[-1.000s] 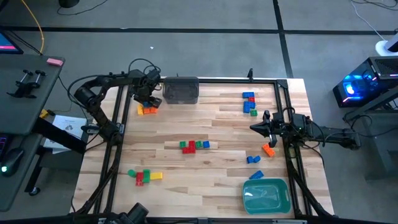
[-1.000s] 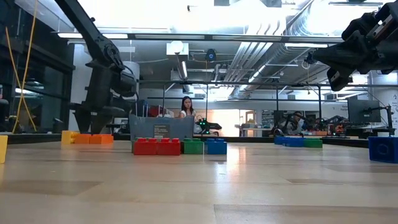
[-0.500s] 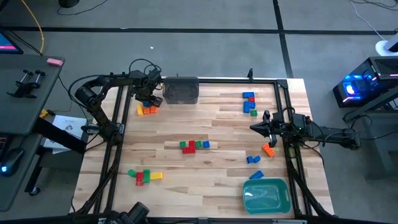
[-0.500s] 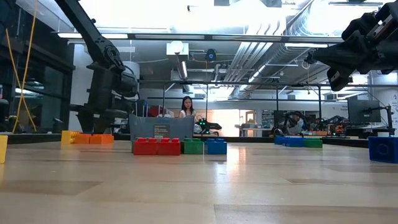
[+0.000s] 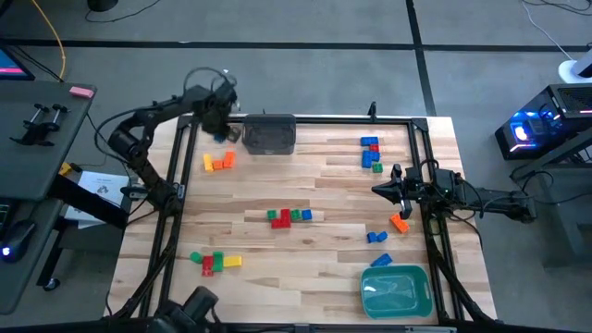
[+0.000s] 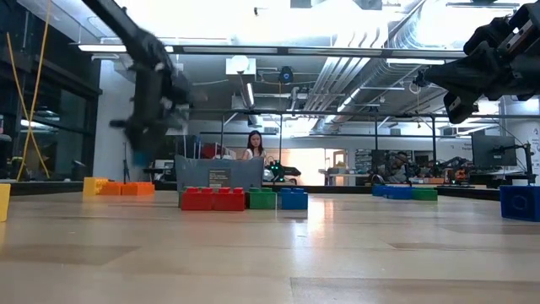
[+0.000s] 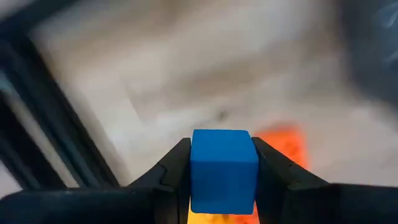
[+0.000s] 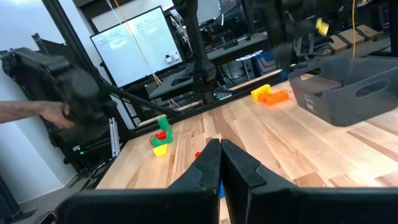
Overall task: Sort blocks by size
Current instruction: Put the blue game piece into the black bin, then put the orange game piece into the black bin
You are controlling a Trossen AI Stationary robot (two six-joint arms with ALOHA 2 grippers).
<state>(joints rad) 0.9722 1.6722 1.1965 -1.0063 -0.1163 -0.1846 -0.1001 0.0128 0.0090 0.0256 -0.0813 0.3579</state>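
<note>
My left gripper (image 5: pixel 219 129) hangs above the table's far left corner, beside the dark grey bin (image 5: pixel 269 134), shut on a blue block (image 7: pixel 224 168). Below it, yellow and orange blocks (image 5: pixel 219 161) lie on the table. More blocks lie in groups: a red, green and blue row (image 5: pixel 289 216) at the centre, a green, red and yellow group (image 5: pixel 215 262) near left, and a blue, red and green group (image 5: pixel 371 154) far right. My right gripper (image 5: pixel 393 190) waits shut at the right side, holding nothing. My left gripper pinches the blue block by two opposite side faces (image 7: pixel 194 171) between its two fingers (image 7: pixel 176 177). The fingers come from above, pointing down. The block is lifted clear of the table, level, with the orange blocks (image 7: pixel 283 140) far below it.
A teal tray (image 5: pixel 396 289) sits at the near right corner. An orange block (image 5: pixel 399 222) and two blue ones (image 5: pixel 376 237) lie under the right arm. Black frame rails run along the table's left and right sides. Bare wood lies between the groups.
My left gripper has risen from the yellow and orange blocks and shifted toward the far edge, carrying the blue block, which has left the table and now hangs clear. The yellow and orange blocks have stayed where they were.
</note>
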